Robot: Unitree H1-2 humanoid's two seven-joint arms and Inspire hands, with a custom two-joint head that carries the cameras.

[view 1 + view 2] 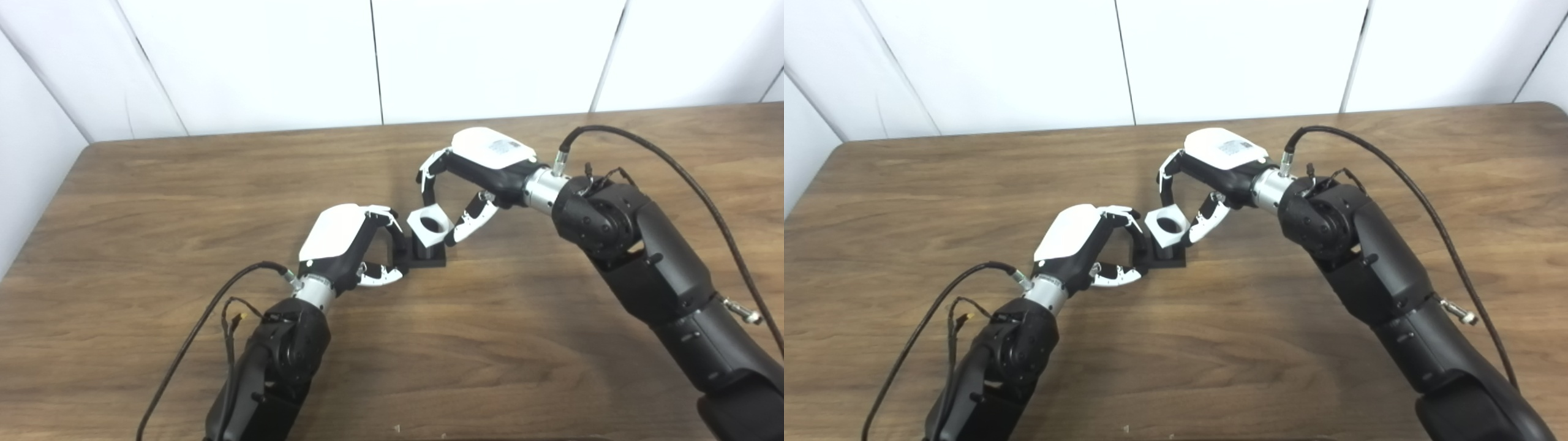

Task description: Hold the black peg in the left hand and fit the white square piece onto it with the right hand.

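The black peg [430, 255] stands on its square base near the middle of the table. My left hand [346, 241] is shut on it, with fingers on the base's left side and the thumb below. The white square piece [430, 226], with a round hole, sits slightly tilted on top of the peg. My right hand [484, 164] reaches in from the right and pinches the piece. Its fingers [427, 181] curl down at the piece's far left edge. The thumb presses the piece's near right corner. The peg's shaft is mostly hidden under the piece.
The wooden table [184, 202] ends at a white panelled wall behind. Black cables [667, 162] loop from both wrists, one over the right forearm and one beside the left forearm [202, 318].
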